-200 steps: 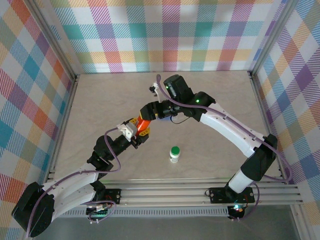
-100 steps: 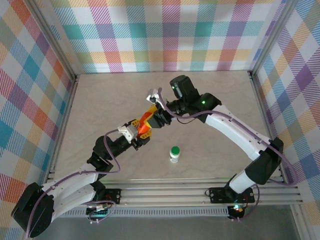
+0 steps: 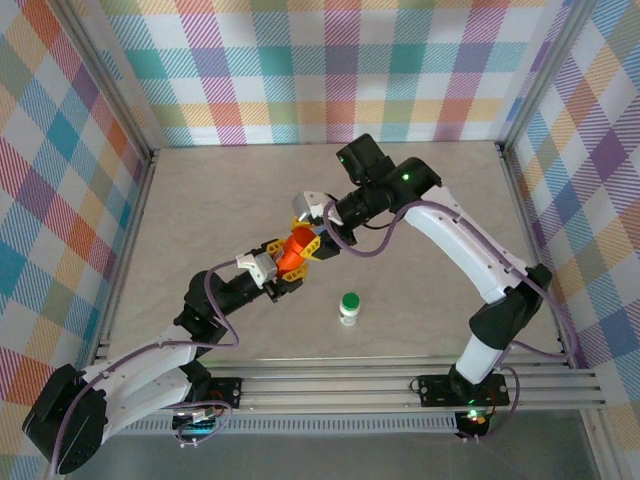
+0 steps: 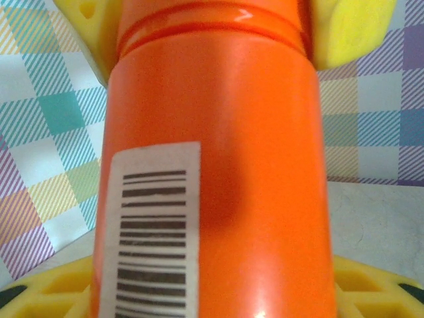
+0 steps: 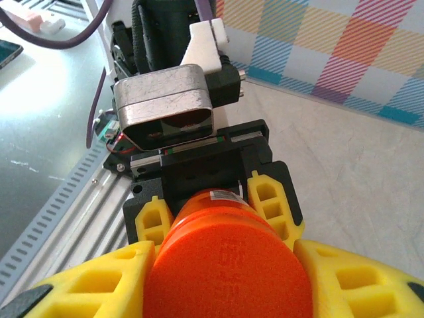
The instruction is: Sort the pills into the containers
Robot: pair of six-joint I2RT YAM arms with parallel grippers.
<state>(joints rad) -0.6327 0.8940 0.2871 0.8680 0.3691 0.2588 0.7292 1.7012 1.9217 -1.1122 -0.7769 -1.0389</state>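
Orange bottle (image 4: 218,185), held aloft mid-table: left gripper (image 3: 284,266) from 7 o'clock clamps its body, right gripper (image 3: 311,237) from 1 o'clock pinches its orange cap (image 5: 228,275), likely to unscrew it and free pills presumably inside; green-capped bottle (image 3: 348,308) at 5 o'clock.

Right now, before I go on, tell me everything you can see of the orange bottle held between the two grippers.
The orange bottle is a glossy, opaque-looking plastic cylinder with a white barcode label on its side and a matching orange cap, still on. It is held tilted above the middle of the table. The left gripper clamps its body, and the right gripper has its yellow fingers against the cap's sides. Its contents cannot be seen.
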